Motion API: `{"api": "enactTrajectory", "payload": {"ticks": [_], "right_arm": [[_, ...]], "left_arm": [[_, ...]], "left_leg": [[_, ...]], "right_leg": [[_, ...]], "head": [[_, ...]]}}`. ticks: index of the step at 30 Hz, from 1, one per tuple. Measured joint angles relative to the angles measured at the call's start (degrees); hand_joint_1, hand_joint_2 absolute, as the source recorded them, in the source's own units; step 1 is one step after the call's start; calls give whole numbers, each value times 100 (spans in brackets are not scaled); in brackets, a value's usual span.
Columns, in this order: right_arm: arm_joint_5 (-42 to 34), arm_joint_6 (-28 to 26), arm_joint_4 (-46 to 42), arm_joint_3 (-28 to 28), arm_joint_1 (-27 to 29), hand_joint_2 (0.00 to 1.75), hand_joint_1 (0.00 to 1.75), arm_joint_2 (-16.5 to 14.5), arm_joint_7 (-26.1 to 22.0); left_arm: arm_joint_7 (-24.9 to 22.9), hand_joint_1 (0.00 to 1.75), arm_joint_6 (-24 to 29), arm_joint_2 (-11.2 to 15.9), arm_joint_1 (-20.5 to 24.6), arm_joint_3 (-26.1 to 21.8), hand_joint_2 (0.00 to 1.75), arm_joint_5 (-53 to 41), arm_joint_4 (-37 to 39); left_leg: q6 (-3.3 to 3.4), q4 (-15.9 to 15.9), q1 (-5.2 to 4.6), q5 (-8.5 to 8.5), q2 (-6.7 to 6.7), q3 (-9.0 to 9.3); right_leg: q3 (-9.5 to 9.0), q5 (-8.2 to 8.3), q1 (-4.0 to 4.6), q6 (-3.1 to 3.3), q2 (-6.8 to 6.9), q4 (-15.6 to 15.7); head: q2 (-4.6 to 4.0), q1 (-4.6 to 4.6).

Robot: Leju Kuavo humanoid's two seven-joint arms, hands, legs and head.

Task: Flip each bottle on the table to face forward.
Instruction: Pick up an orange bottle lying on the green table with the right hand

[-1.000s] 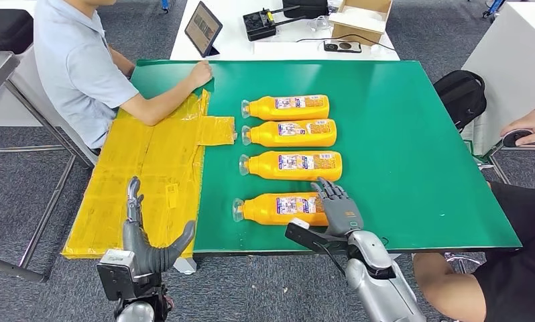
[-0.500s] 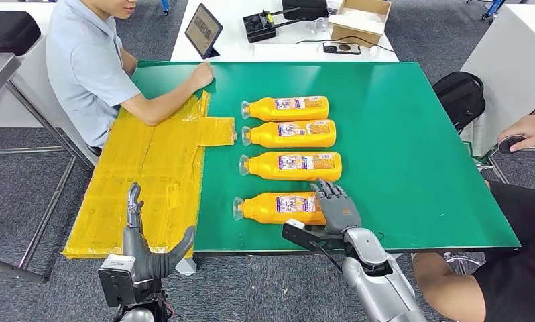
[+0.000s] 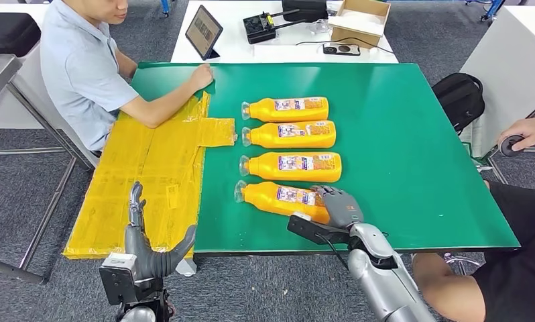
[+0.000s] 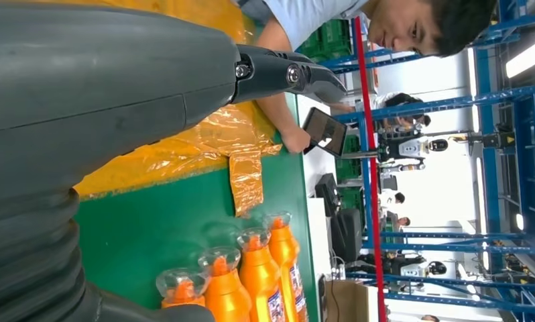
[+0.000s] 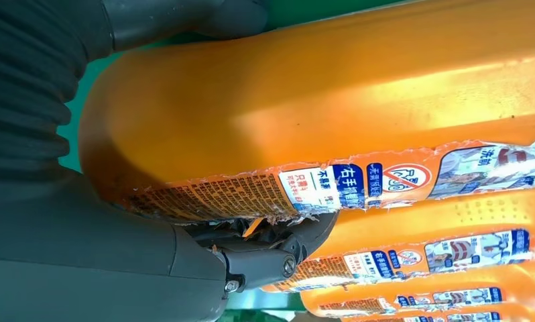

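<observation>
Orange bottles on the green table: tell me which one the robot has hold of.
The nearest bottle, closest to the robot in the row of four. The right hand grips its base end, and it lies skewed, while the other three lie straight and untouched.

I am standing in what looks like a robot test lab inside a large industrial hall. Before me is a green work table (image 3: 412, 134) with a person (image 3: 84, 74) seated at its side, and behind it a white desk (image 3: 278, 48) carries a tablet (image 3: 203, 28), a black controller (image 3: 263, 25) and an open cardboard box (image 3: 360, 20). Past my left wrist I see blue steel racking (image 4: 499, 121) under bright ceiling lights.
</observation>
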State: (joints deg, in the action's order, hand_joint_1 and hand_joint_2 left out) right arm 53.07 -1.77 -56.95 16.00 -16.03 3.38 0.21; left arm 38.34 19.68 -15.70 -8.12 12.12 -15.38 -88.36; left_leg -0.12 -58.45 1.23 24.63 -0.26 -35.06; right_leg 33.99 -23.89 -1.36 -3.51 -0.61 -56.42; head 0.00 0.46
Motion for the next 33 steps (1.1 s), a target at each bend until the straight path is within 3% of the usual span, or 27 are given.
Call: {"api": "enactTrajectory", "payload": {"ticks": [5, 11, 16, 23, 28, 33], "right_arm": [[-306, 25, 27, -38, 20, 175, 175, 20, -211], [-1480, 10, -356, -149, 403, 175, 175, -37, -1116], [-1753, -61, -817, -158, 721, 175, 175, -186, -1303], [-2434, -509, -1654, -171, 1205, 175, 175, -468, -1953], [-2609, -684, -2217, -169, 1385, 175, 175, -622, -2129], [-2687, -760, -2415, -171, 1450, 175, 162, -669, -2293]], "left_arm": [[11, 0, 19, 37, 42, 38, 175, 62, 28], [40, 0, 27, 40, 49, 38, 175, 351, 38], [-27, 0, -65, 39, 90, 2, 175, 555, 38], [-812, 0, -1387, 29, -3, -36, 175, 2442, 199], [-875, 0, -1788, 75, -88, 179, 175, 2704, 393], [-847, 0, -2051, 143, -91, 326, 175, 2773, 466]], "left_leg": [[1, 0, 0, 24, 4, 45], [0, 0, 0, 26, 8, 43], [0, 0, 2, 25, 6, 25], [0, 0, -2, 22, 4, -16], [1, 0, -2, 22, 4, -37], [1, 0, -1, 23, 4, -42]], "right_leg": [[-22, -15, 0, 3, -2, 1], [-81, -12, 1, 4, -9, -1], [-67, -14, 2, 6, -8, -2], [-33, -13, -1, 4, -6, -3], [-12, -14, -1, 4, -5, -3], [-6, -14, -1, 4, -5, -2]], "head": [[0, 1], [0, -2], [0, -2], [0, -1], [0, -2], [0, -1]]}}
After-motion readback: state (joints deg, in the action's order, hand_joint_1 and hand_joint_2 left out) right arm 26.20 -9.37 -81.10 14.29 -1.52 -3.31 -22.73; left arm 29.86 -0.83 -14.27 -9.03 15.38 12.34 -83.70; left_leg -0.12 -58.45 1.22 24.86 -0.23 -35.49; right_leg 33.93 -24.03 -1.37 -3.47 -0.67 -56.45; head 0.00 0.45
